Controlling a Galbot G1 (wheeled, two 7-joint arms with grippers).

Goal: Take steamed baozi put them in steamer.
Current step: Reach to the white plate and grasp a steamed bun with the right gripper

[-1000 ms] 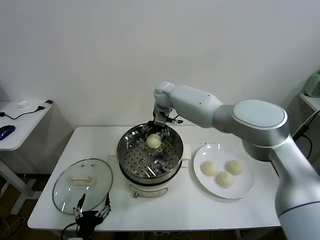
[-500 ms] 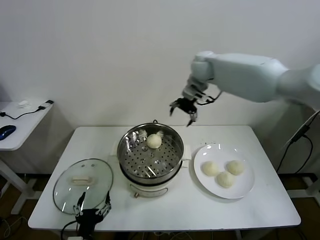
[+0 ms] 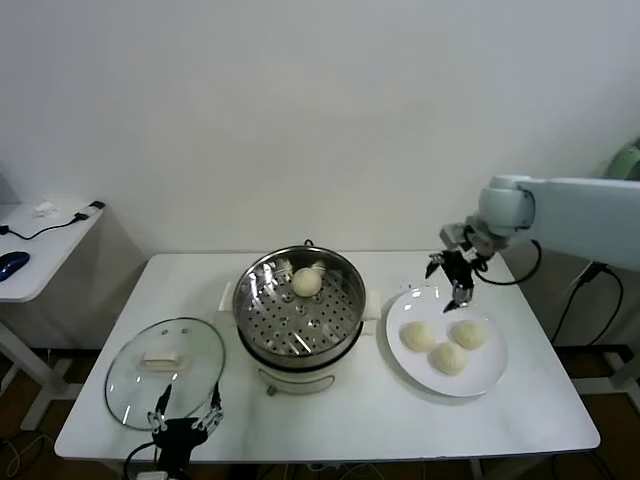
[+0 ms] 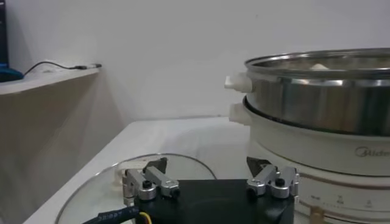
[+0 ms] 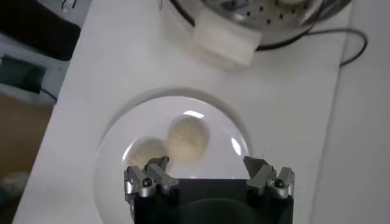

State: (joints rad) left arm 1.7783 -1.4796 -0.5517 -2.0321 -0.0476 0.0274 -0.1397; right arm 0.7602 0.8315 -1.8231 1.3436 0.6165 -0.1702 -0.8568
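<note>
Head view: right tool (image 3: 452, 280) hangs open and empty above the plate (image 3: 490, 378), placed for another pickup. Three baozi (image 3: 449, 358) lie there; one baozi (image 3: 307, 282) sits in the steamer (image 3: 300, 312).

Left wrist view: left tool (image 4: 210, 184) parked open, empty, over the glass lid (image 4: 183, 164).

Right wrist view: two baozi (image 5: 187, 138) show below the spread fingers (image 5: 149, 177).

Your right arm reached in from the right, held level, with its right gripper (image 3: 455, 277) angled downward, jaws spread wide and empty. Your left gripper (image 3: 185, 422) sat parked low at the near edge, fingers apart, holding nothing.
</note>
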